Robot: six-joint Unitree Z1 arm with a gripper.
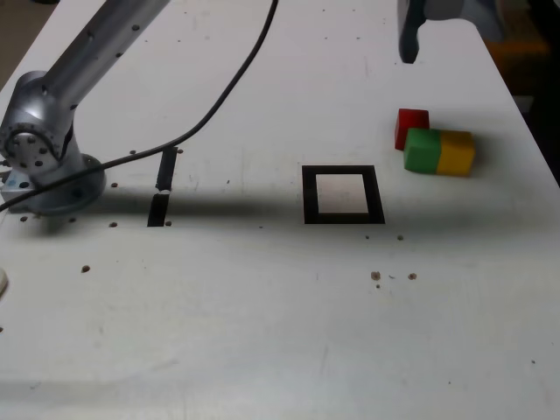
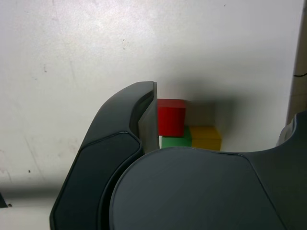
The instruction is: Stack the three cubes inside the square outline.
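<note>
White and a little scuffed, the table (image 1: pixel 262 332) fills both views, dotted with small dark specks. Near its middle lies the square outline (image 1: pixel 343 194), a black tape frame with a white centre and nothing inside it. Two short black tape strips (image 1: pixel 163 188) lie end to end toward the exterior view's left, close to the arm's silver base (image 1: pixel 44 166). A black cable (image 1: pixel 229 92) runs from the base across the table toward the top of that view.

All three cubes sit clustered on the table to the exterior view's right of the outline and a little farther back, well clear of the frame. The green cube (image 1: pixel 422 150) and yellow cube (image 1: pixel 457 153) stand side by side, touching, with the green one nearer the outline. The red cube (image 1: pixel 411 128) stands just behind the green one, touching it or nearly so. None is stacked on another.

The pincer (image 1: pixel 411 39) hangs at the top edge of the exterior view, above and behind the cubes, mostly cut off by the frame. In the wrist view its jaws stand spread wide, with one dark finger (image 2: pixel 144 120) beside the red cube (image 2: pixel 171 116) and the green (image 2: pixel 175 142) and yellow (image 2: pixel 206 137) cubes showing between the jaws. It holds nothing.
</note>
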